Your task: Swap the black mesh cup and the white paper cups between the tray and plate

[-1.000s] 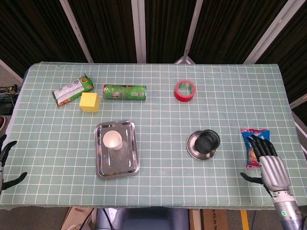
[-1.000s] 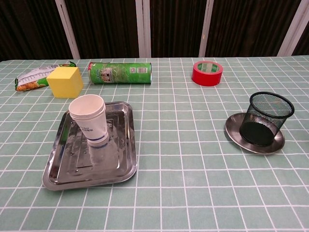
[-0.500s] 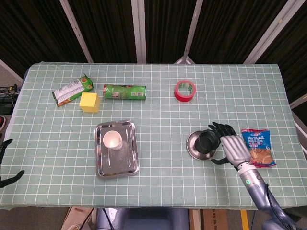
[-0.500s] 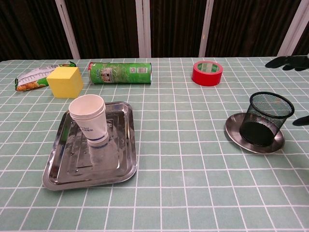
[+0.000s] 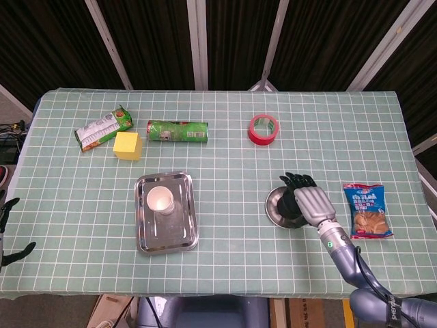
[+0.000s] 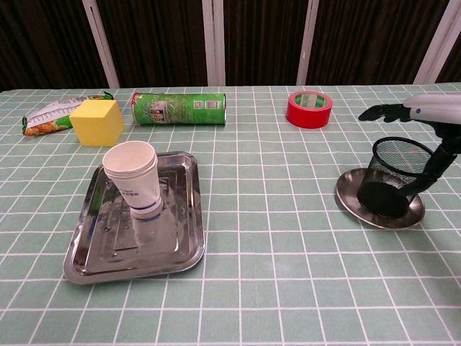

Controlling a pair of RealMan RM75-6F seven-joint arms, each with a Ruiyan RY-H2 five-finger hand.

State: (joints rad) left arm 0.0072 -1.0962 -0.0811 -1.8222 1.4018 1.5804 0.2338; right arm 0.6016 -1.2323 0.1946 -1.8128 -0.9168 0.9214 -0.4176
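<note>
Right hand (image 5: 311, 202): poised over the mesh cup (image 6: 397, 177), fingers spread and extended, nothing gripped; in the chest view the fingertips (image 6: 374, 113) reach past the cup's rim while the thumb drops beside its wall. Whether the thumb touches the mesh cannot be told.
Mesh cup: upright on the plate (image 6: 348, 200), axis vertical, directly beneath and slightly ahead of the palm.
Paper cups (image 6: 134, 176): stacked, upright, on the tray (image 6: 184, 216), well apart to the left.
Left hand (image 5: 7, 229): at the table's near left edge, fingers apart, empty; nearer the tray.
Judgement: the right hand is the one placed for the cup; closing calls for a short drop around its wall.
</note>
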